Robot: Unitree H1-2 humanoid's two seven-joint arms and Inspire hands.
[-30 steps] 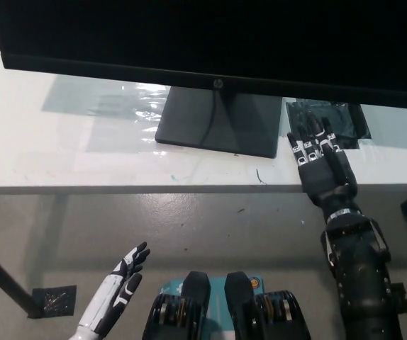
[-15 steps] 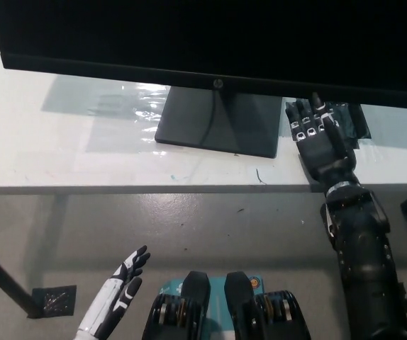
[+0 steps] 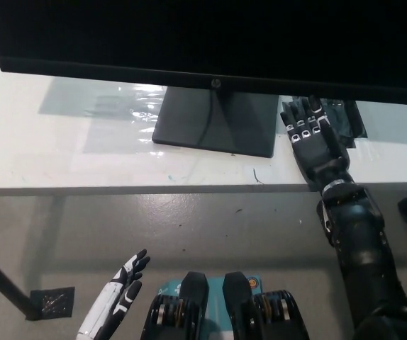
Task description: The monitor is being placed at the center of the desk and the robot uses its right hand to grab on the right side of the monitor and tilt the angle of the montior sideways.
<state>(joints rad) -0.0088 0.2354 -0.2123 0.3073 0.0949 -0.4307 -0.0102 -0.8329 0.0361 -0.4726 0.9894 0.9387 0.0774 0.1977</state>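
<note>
A small pale logo, too fine to read, sits at the middle of the lower bezel of the wide black flat-screen monitor (image 3: 210, 39), whose dark screen fills the top of the head view. Its long axis runs left to right across the white desk (image 3: 62, 152), the bottom edge dipping slightly toward the right. The monitor stands on a dark rectangular base plate (image 3: 214, 122) near the middle of the desk, with a thin dark cable (image 3: 205, 120) trailing across the plate. My black right hand (image 3: 315, 140) is raised over the front edge of the desk just right of the base plate, palm down, fingers (image 3: 299, 117) straight and close together and gripping nothing, their tips just under the monitor's lower edge. A dark flat patch (image 3: 351, 122) lies on the desk beyond the hand. Bare desk surface opens to the left of the base. My white left hand (image 3: 118, 301) rests low at lower left, over the grey floor (image 3: 210, 230), fingers extended and empty.
</note>
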